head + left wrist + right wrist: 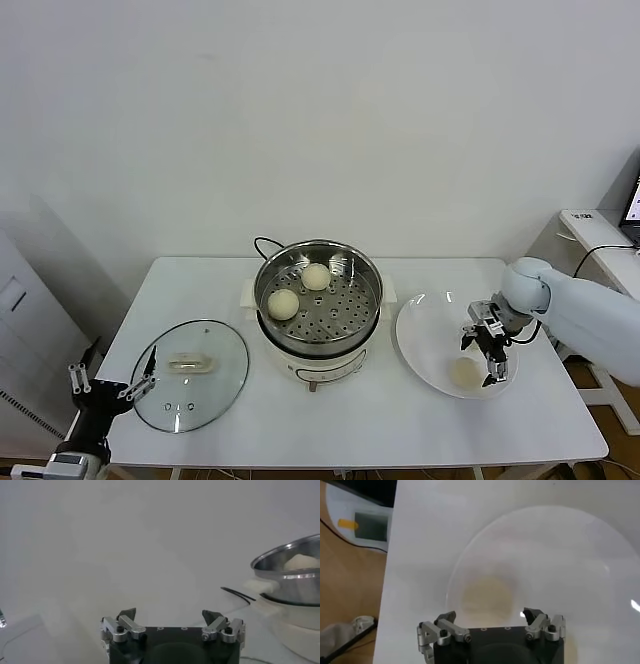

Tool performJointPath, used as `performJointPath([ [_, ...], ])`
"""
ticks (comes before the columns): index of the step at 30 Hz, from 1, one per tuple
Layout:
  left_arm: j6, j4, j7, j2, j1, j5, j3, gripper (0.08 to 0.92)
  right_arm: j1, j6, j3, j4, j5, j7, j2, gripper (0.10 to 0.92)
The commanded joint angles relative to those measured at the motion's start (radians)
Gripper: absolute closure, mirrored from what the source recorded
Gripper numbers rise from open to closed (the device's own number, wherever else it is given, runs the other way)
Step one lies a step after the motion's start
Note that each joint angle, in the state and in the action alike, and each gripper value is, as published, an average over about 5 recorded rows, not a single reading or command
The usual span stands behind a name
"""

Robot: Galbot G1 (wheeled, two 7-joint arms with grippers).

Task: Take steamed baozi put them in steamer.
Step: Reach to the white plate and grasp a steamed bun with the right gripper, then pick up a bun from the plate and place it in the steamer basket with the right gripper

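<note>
The right gripper (491,352) hangs over the plate (425,315) with its fingers (536,615) spread wide and nothing between them. Just below and in front of it, one baozi (465,372) lies on the plate, untouched; the right wrist view shows it directly ahead of the open jaws (487,596). To the gripper's left, beside the plate, stands the steamer (317,297), with two baozi inside: one (283,304) at the near left, the other (316,277) at the back. Beyond the steamer the glass lid (190,375) lies flat on the table (340,420). The left gripper (110,386) waits at the table's near left corner, next to the lid, fingers (126,615) apart and empty.
</note>
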Motion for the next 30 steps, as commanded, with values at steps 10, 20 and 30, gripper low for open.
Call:
performJointPath([
  [10,0.0,0.002,-0.001,0.005,-0.001,-0.001,-0.006,0.177,-0.032,0.017,0.035,-0.025,-0.049,0.015,0.025,0.478],
  [20,0.002,-0.002,-0.001,0.009,-0.008,-0.003,-0.007,0.177,0.361,0.039,-0.141,-0.073,0.156,-0.012,0.105,0.704],
  [30,0.0,-0.003,-0.001,-0.001,-0.018,-0.006,0.0,0.177,0.763,0.201,-0.275,-0.324,0.362,-0.075,0.407,0.703],
])
